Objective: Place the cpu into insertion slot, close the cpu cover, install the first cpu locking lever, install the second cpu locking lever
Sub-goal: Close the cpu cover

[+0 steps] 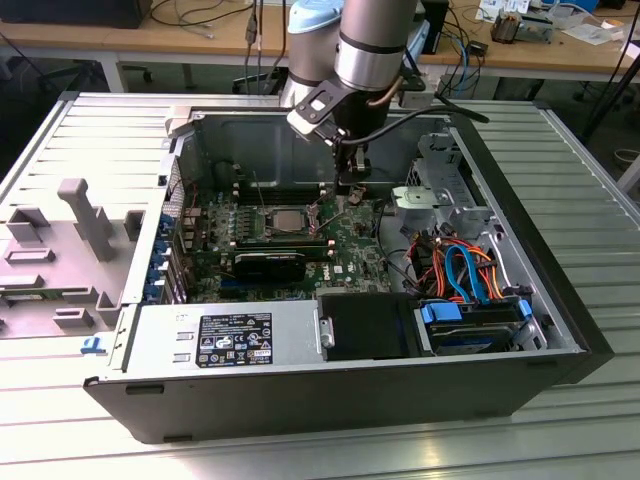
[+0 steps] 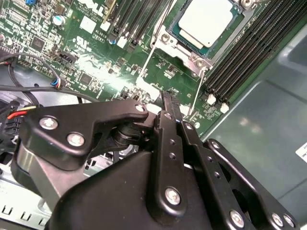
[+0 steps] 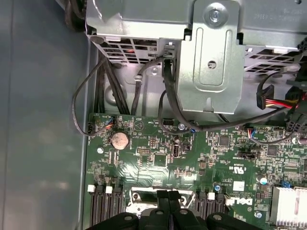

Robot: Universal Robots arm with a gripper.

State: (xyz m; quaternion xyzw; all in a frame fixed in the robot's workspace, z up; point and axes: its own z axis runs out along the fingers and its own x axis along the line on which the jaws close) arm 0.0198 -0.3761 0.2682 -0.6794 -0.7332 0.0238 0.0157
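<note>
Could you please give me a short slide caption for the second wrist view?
Shut gripper near the cpu, which lies on the green circuit board.

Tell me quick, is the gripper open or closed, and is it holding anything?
Gripper: closed, fingers together, nothing seen held, tip near the cpu.
</note>
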